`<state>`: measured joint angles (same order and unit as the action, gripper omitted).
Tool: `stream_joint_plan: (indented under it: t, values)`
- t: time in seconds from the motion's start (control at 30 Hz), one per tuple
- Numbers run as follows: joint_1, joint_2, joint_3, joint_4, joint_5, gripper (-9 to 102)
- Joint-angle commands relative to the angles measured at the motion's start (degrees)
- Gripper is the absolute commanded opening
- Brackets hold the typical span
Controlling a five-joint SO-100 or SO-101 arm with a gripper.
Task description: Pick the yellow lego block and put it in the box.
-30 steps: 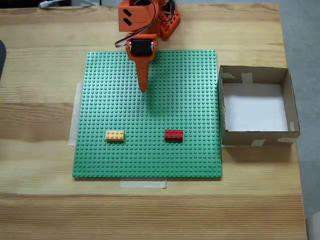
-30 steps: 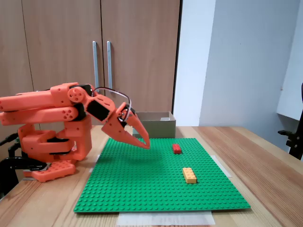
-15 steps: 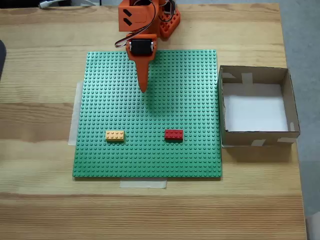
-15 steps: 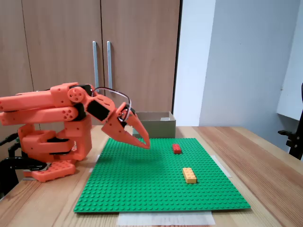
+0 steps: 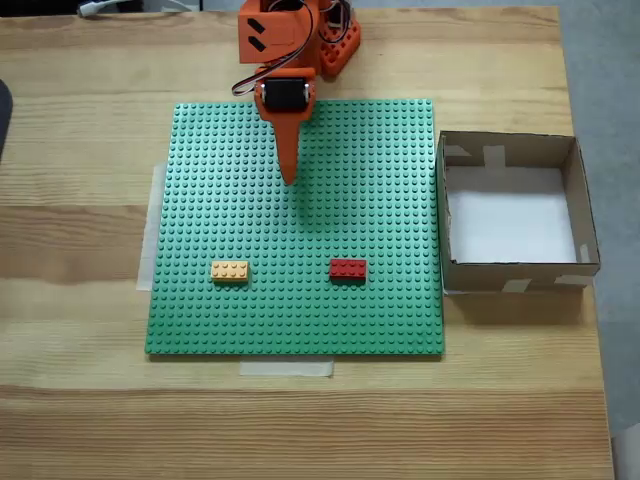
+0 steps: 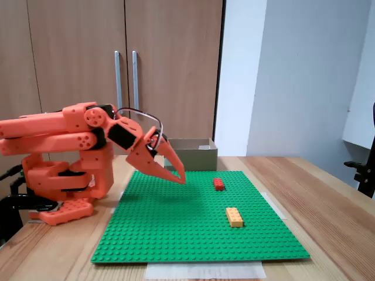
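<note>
Your pincer (image 6: 180, 179) stayed clenched and empty, hardly moved; the yellow lego block (image 5: 230, 270) waited untouched, so nothing advanced.

The setting was an office or lab room. A pale wooden tabletop (image 5: 80, 420) stood before wood-veneer cabinet doors (image 6: 117, 70) with metal bar handles (image 6: 118, 73), beside a plain white wall (image 6: 304, 76). A black chair arm (image 6: 366, 172) showed at the side.

Bright orange printed plastic all over this arm (image 6: 64, 132), chunky blocky links on a wide orange base (image 6: 61, 212). Black servo bodies sit in the joints, thin dark and pale cables loop over the wrist, and the gripper (image 6: 180, 177) tapers to pointed orange fingers.
</note>
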<state>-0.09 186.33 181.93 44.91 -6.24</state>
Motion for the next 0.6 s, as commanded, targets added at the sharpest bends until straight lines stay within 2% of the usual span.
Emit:
stream_joint_plan:
  t: [0.0, 0.3, 0.57]
  values:
    - [-0.53, 0.62, 0.53, 0.18, -0.26, -1]
    - [-0.97, -0.62, -1.76, 1.32, 0.35, 0]
    - [0.44, -12.13, -15.03, 5.89, -1.05, -1]
